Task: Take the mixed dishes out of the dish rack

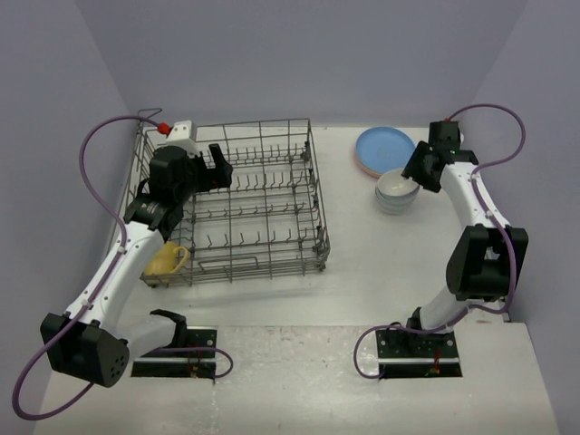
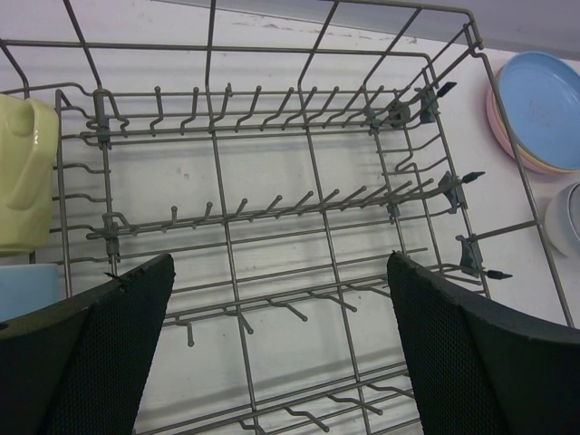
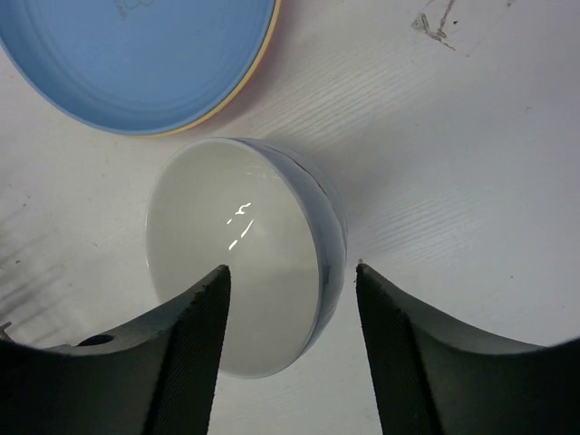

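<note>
White tabletop (image 1: 362, 272), lilac walls: left gripper (image 2: 281, 258) gapes wide above the grey wire dish rack (image 1: 245, 204), yellow handled mug (image 1: 165, 260) inside. Right gripper (image 3: 292, 266), jaws apart, straddles the rim of the stacked white bowls (image 3: 236, 272) beside the round blue plate (image 3: 136, 54).

One rack (image 1: 319, 208), three plates (image 1: 385, 145), three bowls (image 1: 396, 186), three mugs (image 2: 18, 172)

Pretty plain setup: pale lavender-grey walls (image 1: 299, 54) box the space in at the back and on both sides. The tabletop (image 1: 381, 263) is matte white with a few dark scuff marks (image 3: 433, 23), and a speckled grey strip (image 1: 290, 381) runs along its near edge. Lighting's soft and even, with only faint shadows.
</note>
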Available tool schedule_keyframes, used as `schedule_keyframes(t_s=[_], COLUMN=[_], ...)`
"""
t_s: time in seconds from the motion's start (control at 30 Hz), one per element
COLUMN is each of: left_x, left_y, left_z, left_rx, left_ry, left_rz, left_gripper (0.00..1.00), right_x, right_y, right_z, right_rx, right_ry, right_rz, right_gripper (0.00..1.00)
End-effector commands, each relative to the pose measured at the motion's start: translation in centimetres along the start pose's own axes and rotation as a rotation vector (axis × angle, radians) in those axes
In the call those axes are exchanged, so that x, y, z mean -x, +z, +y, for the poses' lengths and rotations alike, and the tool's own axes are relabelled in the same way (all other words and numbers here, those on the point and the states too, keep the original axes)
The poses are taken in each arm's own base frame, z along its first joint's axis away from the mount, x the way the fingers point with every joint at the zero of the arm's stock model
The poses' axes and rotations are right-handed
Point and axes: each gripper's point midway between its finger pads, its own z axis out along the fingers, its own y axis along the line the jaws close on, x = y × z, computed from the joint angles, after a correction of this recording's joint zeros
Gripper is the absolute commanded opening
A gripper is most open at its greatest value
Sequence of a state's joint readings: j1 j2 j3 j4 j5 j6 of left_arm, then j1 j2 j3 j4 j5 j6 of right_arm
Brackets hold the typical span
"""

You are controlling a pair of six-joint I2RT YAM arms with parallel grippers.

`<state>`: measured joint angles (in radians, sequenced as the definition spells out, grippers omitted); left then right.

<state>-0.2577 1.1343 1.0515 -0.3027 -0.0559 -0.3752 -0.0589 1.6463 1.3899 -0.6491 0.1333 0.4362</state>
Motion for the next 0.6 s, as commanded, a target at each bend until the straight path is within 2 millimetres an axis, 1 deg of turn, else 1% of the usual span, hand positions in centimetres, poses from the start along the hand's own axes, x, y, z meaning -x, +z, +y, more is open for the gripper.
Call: schedule_keyframes(t_s=[0.0,0.03,0.07,0.1,0.17,0.2,0.23,0.27,0.33,0.43,0.53,0.57], left_x=[1.0,1.0,1.0,0.9,0.6,0.7,0.5,0.5,0.4,0.5,0.5,0.6], left_y=[-0.6,-0.5,-0.4,-0.3,0.0,0.0,0.2,0.2,0.3,0.2,0.1,0.1], left_z=[-0.3,-0.3,-0.3,-0.4,-0.4,-0.4,-0.4,-0.4,-0.5,-0.5,-0.6,-0.6], left_rx=[-0.014,-0.015,-0.016,-0.018,-0.022,-0.023,-0.021,-0.023,-0.026,-0.026,-0.03,-0.032], left_ry=[-0.007,-0.005,-0.005,-0.005,-0.005,-0.005,-0.006,-0.006,-0.007,-0.009,-0.01,-0.01], left_rz=[-0.038,-0.037,-0.035,-0.031,-0.022,-0.022,-0.016,-0.013,-0.012,-0.012,-0.013,-0.014], left_gripper=[1.0,1.0,1.0,1.0,1.0,1.0,1.0,1.0,1.0,1.0,1.0,1.0], right_x=[1.7,1.7,1.6,1.5,1.3,1.2,1.1,0.8,0.2,-1.0,-1.9,-2.0], right_y=[-2.1,-2.1,-2.0,-1.9,-1.6,-1.5,-1.3,-1.1,-0.5,0.5,0.8,0.9], right_z=[0.3,0.5,0.7,0.8,0.8,0.8,0.7,0.6,0.1,-0.8,-1.9,-2.1], right_rx=[0.015,0.026,0.041,0.044,0.043,0.042,0.037,0.029,0.007,-0.044,-0.091,-0.102], right_ry=[0.03,0.031,0.032,0.034,0.035,0.039,0.042,0.047,0.057,0.071,0.086,0.091], right_rz=[-0.062,-0.064,-0.058,-0.057,-0.045,-0.043,-0.038,-0.032,-0.019,0.008,0.015,0.012], right_gripper=[0.56,0.54,0.49,0.46,0.43,0.43,0.35,0.31,0.19,0.17,0.15,0.12])
